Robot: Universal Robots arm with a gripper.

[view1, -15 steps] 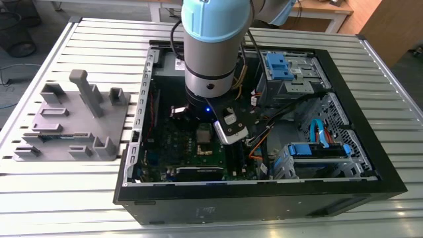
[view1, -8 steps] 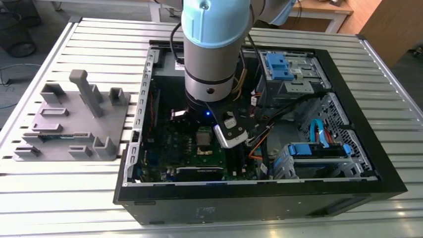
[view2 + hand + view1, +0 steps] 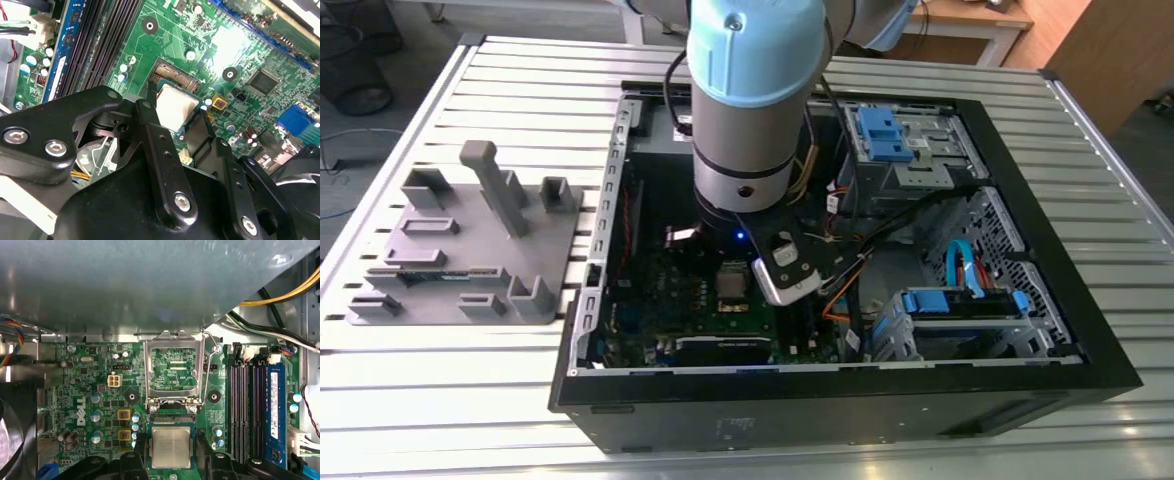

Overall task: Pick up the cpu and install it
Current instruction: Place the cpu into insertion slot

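The arm [image 3: 754,100] reaches straight down into the open computer case [image 3: 854,405], which lies on its side on the slatted metal table [image 3: 400,400]; a grey moulded fixture tray [image 3: 454,250] sits on the table just beside the case, towards the exterior view's left

The gripper [image 3: 175,114] hangs low over the green motherboard [image 3: 200,45]; its two black fingers [image 3: 150,127] stand one on each side of the cpu [image 3: 175,106], and the jaws are drawn in to about the width of the chip, with a finger against each of two opposite edges, so that the cpu is clamped between them; the same grip shows in the first wrist view, where the gripper [image 3: 172,462] flanks the cpu [image 3: 171,447] with a finger [image 3: 131,462] on either side

The cpu lies flat, silvery top upward, over the processor socket [image 3: 172,419]; a narrow strip of the socket's contact field shows past one edge of the chip, so the cpu does not cover the socket fully; whether its underside touches the socket cannot be told

The metal load plate [image 3: 172,367] of the socket is swung open and stands clear of the chip, hinged on the side of the exposed strip; the dark memory slots [image 3: 245,405] run parallel beside the socket, with a blue module [image 3: 276,410] in the outermost one; yellow and black cables [image 3: 280,297] cross the case wall beyond them
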